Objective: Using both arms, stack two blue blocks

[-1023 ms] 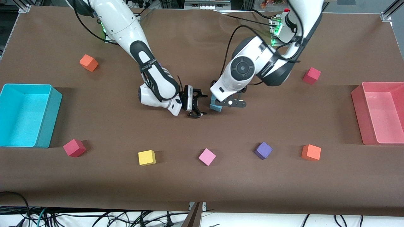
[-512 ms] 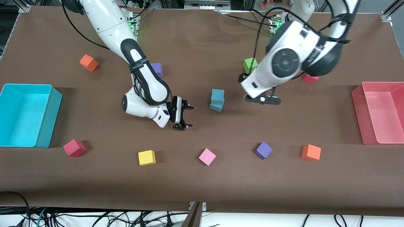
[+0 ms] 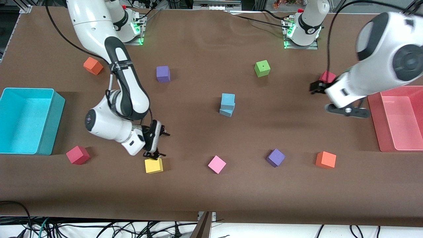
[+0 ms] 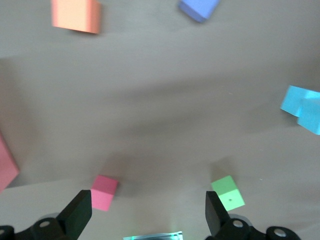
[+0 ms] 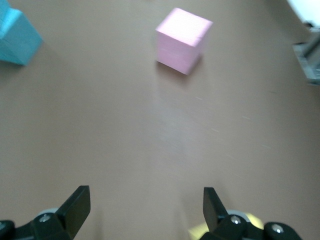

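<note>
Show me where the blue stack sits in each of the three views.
Front view: blue stack mid-table, upper block skewed on the lower.
Left wrist view: blue stack at the picture's edge, partly cut off.
Right wrist view: only a corner of it, at the picture's corner.
Shared landmarks: the green cube with the left wrist view, the pink cube with the right.

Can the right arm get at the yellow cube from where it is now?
Probably yes. The right end effector is open and hovers just above the yellow cube, with bare table around the cube and nothing between them.
</note>
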You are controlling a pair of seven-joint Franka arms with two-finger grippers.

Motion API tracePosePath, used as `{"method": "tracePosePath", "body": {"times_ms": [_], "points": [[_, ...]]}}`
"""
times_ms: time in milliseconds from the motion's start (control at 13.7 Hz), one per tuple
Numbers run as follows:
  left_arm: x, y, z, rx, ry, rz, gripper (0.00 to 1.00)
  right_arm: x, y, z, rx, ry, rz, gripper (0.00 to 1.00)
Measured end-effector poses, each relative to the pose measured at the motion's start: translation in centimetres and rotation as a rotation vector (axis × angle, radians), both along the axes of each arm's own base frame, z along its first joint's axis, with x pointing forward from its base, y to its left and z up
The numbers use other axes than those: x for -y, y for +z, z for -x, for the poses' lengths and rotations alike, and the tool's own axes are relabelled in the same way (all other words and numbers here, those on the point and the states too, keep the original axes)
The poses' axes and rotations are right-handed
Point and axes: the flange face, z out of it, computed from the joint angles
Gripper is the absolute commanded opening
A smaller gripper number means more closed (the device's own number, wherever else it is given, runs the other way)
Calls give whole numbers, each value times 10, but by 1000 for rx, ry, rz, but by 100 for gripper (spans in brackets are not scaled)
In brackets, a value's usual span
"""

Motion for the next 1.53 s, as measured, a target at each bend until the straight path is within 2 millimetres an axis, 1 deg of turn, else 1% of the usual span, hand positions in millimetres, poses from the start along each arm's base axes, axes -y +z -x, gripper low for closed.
{"method": "tracePosePath", "body": {"times_ms": [73,146,219,365,439,512,658,804,877,1169,1243,1316,1389,1462,1535], "points": [[-17,10,4,35,20,-2,100,11,8,-7,17,-14,14,100],[-28,17,9,84,36,-2,100,25,12,-13,27,-35,22,100],[-34,23,14,135,47,1,100,43,13,-19,32,-62,26,100],[-35,27,25,191,47,5,100,83,19,-35,51,-117,27,100],[-33,30,29,202,44,6,100,99,24,-43,57,-152,23,100],[-32,32,31,204,43,7,100,113,31,-49,47,-215,11,100],[-29,34,34,192,45,5,100,130,43,-56,-16,-393,-31,100],[-27,35,37,166,64,-2,100,133,61,-60,-74,-540,-48,100],[-25,37,38,166,71,-3,100,128,71,-59,-94,-581,-42,100],[-24,47,37,180,73,-2,100,76,106,-45,-219,-791,-24,100],[-24,50,40,157,73,-5,100,68,112,-39,-232,-815,4,100],[-25,55,44,128,73,-9,100,70,118,-32,-236,-813,59,100],[-26,65,45,127,75,-10,100,82,125,-26,-240,-810,120,100],[-26,76,45,134,75,-9,100,104,135,-21,-253,-816,166,100],[-26,84,46,134,75,-9,100,132,147,-16,-274,-833,196,100]]}}
